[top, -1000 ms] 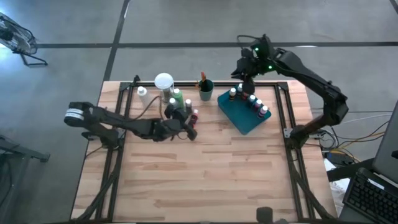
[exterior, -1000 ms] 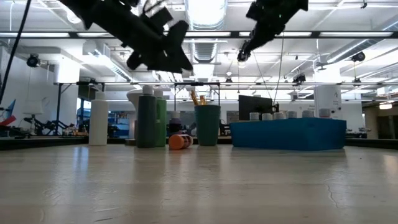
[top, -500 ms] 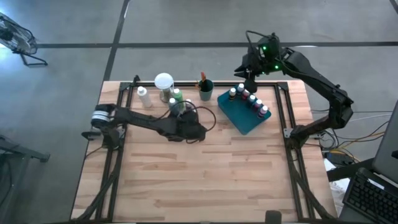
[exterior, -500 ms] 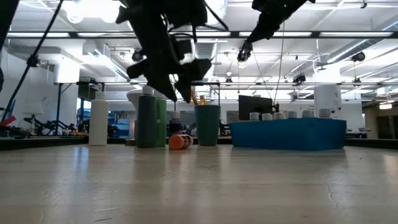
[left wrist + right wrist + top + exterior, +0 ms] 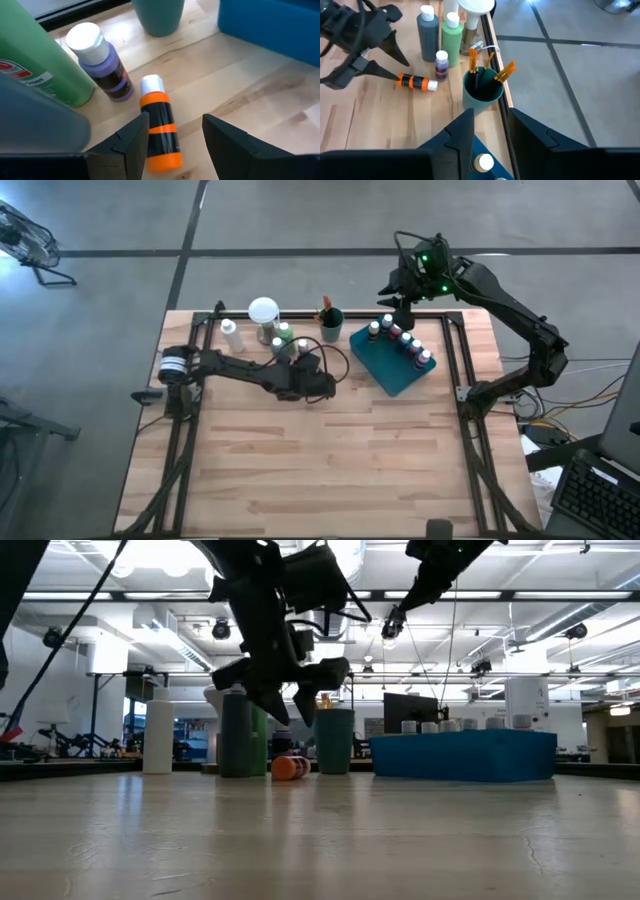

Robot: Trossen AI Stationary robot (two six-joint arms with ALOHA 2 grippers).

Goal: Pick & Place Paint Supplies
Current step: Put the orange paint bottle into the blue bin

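The orange bottle (image 5: 160, 131) lies on its side on the wooden table (image 5: 330, 460), its long axis flat across the boards; its white cap points toward the teal cup (image 5: 482, 90), and its orange base points away from it. A black label wraps its middle. Just beside its cap stands a small purple bottle (image 5: 102, 62), upright and white-capped — near the orange one, though whether they touch cannot be told. Next to the purple bottle stand a taller green bottle (image 5: 452, 32) and a grey bottle (image 5: 428, 32), both upright. The left gripper (image 5: 172, 137) hangs just above the orange bottle, its two dark fingers apart and straddling the bottle's base end, not clamped on it. The teal cup, with orange-handled brushes (image 5: 490, 67) leaning in it, stands beyond the lying bottle's cap, near the table's far edge. On the cup's other side sits the blue tray (image 5: 395, 370), with a row of small white-capped bottles (image 5: 400, 340) upright in it. The right gripper (image 5: 398, 300) is held high above the tray's far end, close to the cup, with its fingers apart and nothing between them. A round white-topped object (image 5: 263, 311) stands beyond the green bottle.
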